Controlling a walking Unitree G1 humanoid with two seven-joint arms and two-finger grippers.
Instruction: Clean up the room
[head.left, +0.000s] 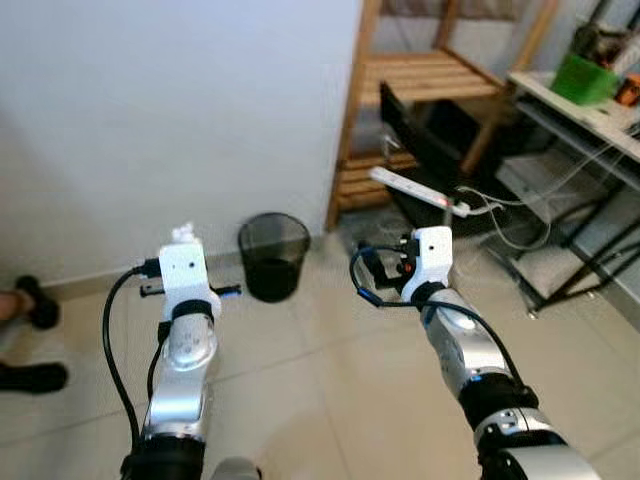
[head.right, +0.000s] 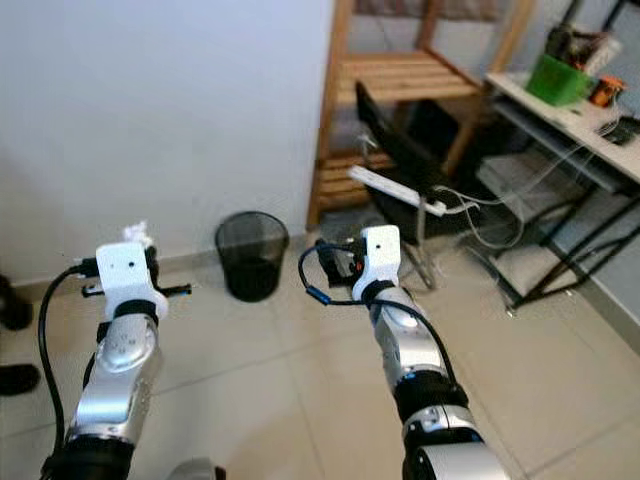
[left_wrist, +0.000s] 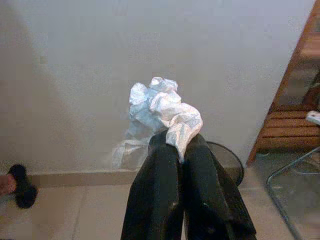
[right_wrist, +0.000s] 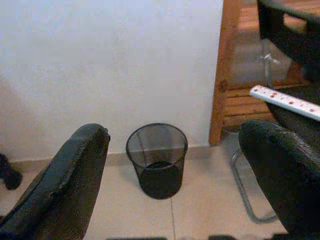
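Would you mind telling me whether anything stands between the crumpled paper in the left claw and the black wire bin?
Nothing visible does. The left claw is shut on the crumpled paper, and only bare tiled floor lies between it and the bin by the wall.

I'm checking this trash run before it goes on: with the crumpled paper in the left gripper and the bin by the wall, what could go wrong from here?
1. The left gripper pinches only an edge of the crumpled paper, so it might slip out early.
2. The wastebasket stands ahead, not under the paper; a release now would likely miss.
3. The light mesh bin could tip if bumped.
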